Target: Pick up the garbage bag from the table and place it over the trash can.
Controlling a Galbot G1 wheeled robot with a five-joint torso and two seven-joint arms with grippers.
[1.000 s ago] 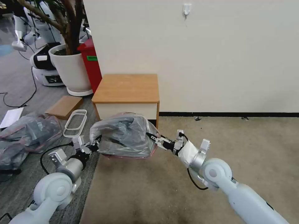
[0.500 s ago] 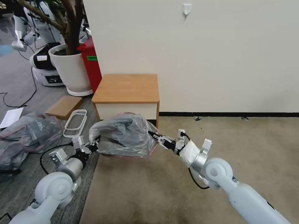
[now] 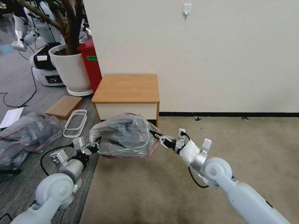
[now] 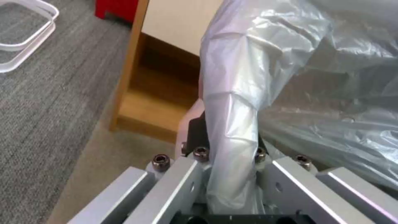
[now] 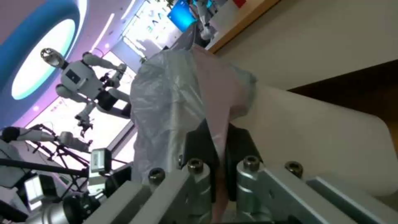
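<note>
The grey crinkly garbage bag [image 3: 123,135] with a pinkish edge hangs stretched between both grippers, low in front of the wooden table [image 3: 124,88]. My left gripper [image 3: 95,143] is shut on the bag's left edge [image 4: 232,102], and the left wrist view shows the plastic pinched between its fingers [image 4: 195,133]. On the opposite side my right gripper [image 3: 153,133] is shut on the pink edge [image 5: 215,93]. The cream trash can [image 5: 323,133] lies just beyond the right gripper [image 5: 222,143]. In the head view the bag hides it.
A heap of similar grey-pink bags [image 3: 25,137] lies on the floor at left, beside a white frame [image 3: 75,123] and a brown board [image 3: 64,106]. A white planter pot [image 3: 70,70] and a red bin [image 3: 91,63] stand behind. Open beige carpet [image 3: 224,137] extends right.
My right gripper has closed on the bag's edge. The left gripper has barely moved.
</note>
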